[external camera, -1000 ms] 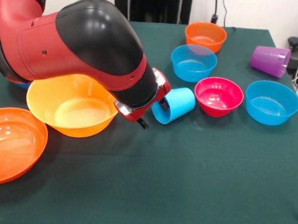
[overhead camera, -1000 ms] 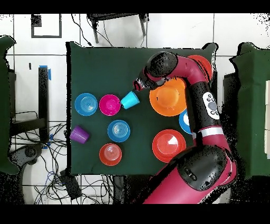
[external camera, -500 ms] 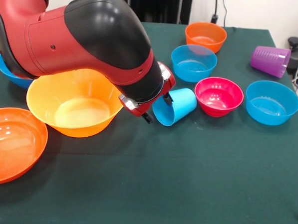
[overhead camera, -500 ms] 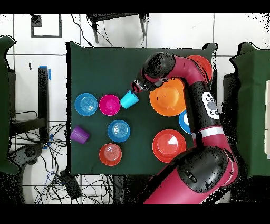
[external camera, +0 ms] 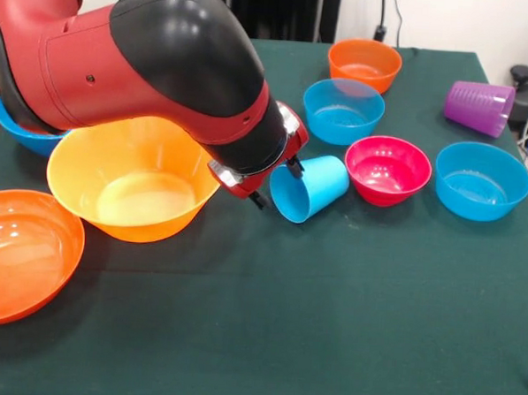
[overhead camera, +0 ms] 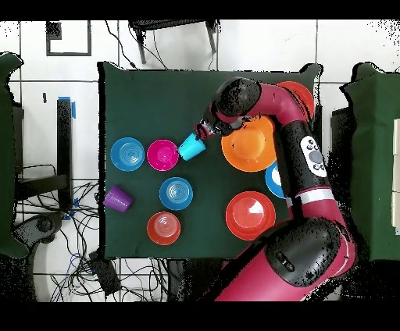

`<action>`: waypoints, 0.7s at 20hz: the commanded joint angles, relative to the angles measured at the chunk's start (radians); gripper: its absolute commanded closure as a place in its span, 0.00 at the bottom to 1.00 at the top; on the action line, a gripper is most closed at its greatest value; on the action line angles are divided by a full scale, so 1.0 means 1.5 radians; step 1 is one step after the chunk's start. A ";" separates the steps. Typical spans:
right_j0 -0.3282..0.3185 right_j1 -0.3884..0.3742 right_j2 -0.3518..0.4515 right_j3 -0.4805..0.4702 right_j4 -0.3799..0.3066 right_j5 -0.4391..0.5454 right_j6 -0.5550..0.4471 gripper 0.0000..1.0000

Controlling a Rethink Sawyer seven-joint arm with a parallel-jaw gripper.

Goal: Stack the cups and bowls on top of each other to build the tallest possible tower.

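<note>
The gripper (external camera: pixel 278 182) sits at the mouth of the light blue cup (external camera: pixel 311 187), which is tipped well off vertical with its open rim toward the gripper and its closed base pointing away. One fingertip (external camera: pixel 296 169) shows at the upper part of the rim and another dark tip shows below and outside the rim; the fingers appear to straddle the cup wall but are fully open, so the cup is not yet held. The cup's long axis runs from the gripper outward toward the magenta-pink bowl (external camera: pixel 388 169), which lies just beyond the cup's base, near it and possibly touching. In the overhead view the same line holds: gripper (overhead camera: pixel 205 133), cup (overhead camera: pixel 191 147), pink bowl (overhead camera: pixel 162 154) in a row. The large yellow-orange bowl (external camera: pixel 127 190) lies on the opposite side, behind the wrist. The coming move depends on turning this axis upright before placement; no tower stands yet.
</note>
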 commanded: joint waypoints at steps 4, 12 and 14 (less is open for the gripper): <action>-0.036 -0.022 -0.050 0.110 -0.023 0.001 -0.140 0.00; -0.027 0.016 -0.042 0.117 -0.023 -0.037 -0.103 0.00; -0.026 0.018 -0.040 0.120 -0.021 -0.043 -0.096 0.00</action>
